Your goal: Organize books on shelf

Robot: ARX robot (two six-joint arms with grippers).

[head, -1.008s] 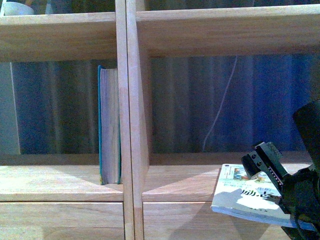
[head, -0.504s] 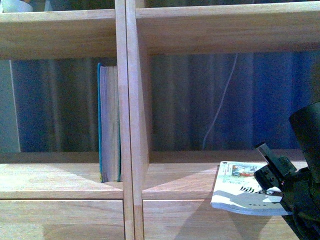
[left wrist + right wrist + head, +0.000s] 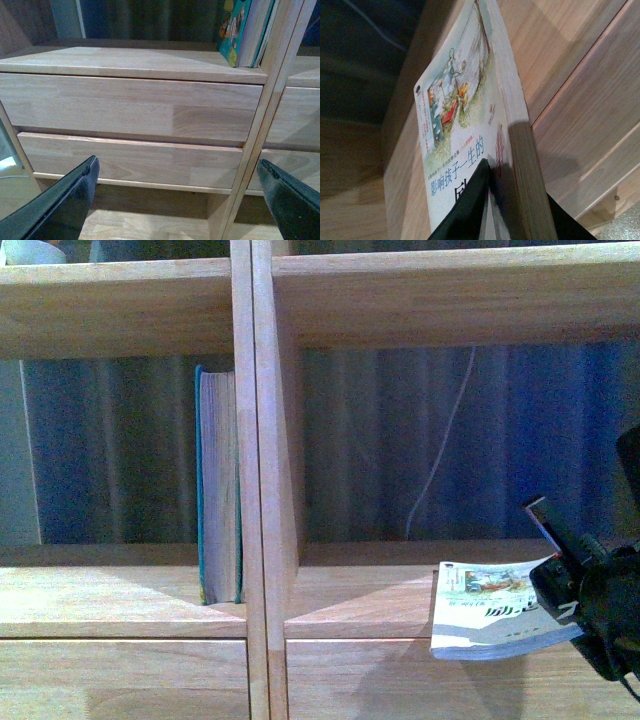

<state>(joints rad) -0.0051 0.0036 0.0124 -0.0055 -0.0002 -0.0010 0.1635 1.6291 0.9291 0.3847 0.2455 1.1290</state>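
— Front?
— Right gripper [image 3: 552, 575], shifted rightward, is now pinching the paperback [image 3: 490, 615] at the shelf's [image 3: 360, 605] right bay; teal book [image 3: 218, 485] is standing left.
— Wrists?
— Left gripper [image 3: 176, 167] is hanging spread; right is confirming the clamp. Lifting is becoming possible.

Teal book [image 3: 218, 485] upright against shelf divider [image 3: 262, 440], right gripper [image 3: 560, 578] apparently clamping tilted white paperback [image 3: 490, 612]

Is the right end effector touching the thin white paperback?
Touching. Right wrist view: the right end effector has black fingers pressed on both sides of the thin white paperback.
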